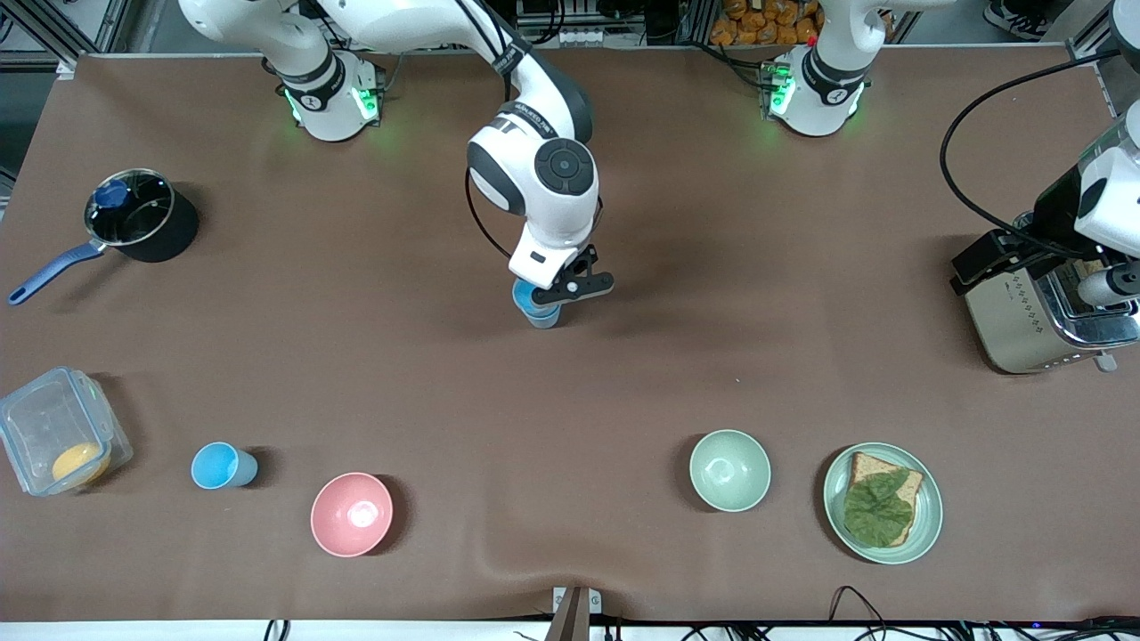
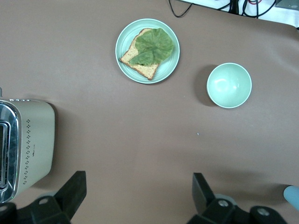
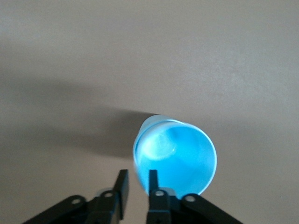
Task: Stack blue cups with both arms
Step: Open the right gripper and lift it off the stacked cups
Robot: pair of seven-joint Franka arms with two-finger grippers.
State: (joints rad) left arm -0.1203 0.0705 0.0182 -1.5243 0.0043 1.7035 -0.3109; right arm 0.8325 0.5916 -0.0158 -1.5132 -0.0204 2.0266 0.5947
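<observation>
**A:** Front view, go.

**B:** My right arm (image 1: pixel 534 178) is reaching in over mid-table. My right gripper (image 1: pixel 548 298) is sitting right on top of the nested blue cups (image 1: pixel 538 312), which look like one cup inside another, standing upright. The loose blue cup (image 1: pixel 223 466) is standing upright near the front camera, toward my right arm's end, between the plastic box (image 1: pixel 58 432) and the pink bowl (image 1: pixel 351 514). My left arm (image 1: pixel 1113 196) is waiting over the toaster (image 1: pixel 1033 320).

**A:** Left wrist?

**B:** My left gripper (image 2: pixel 138 182) is hanging wide open with nothing in it, over bare cloth. I'm seeing the toaster, the sandwich plate (image 2: pixel 122 56) and the green bowl (image 2: pixel 229 85). No cup is within reach.

**A:** Right wrist?

**B:** I'm looking straight down into the nested cups. My fingers (image 3: pixel 122 186) are straddling the rim wall, one outside and one inside. They're parted only a crack, and cloth is showing between the outer finger and the wall. So I'm calling it barely open, not clamping.

**A:** Handling?

**B:** I'm guessing thin, light plastic, smooth and a bit springy. It's not fragile, but it's tipping and skidding easily. For the loose cup, I'm thinking of pinching the wall at the rim, one finger in and one out. The taper is likely helping it drop into the stack. A hard squeeze is risking an ovalled mouth and a jammed fit.
</observation>
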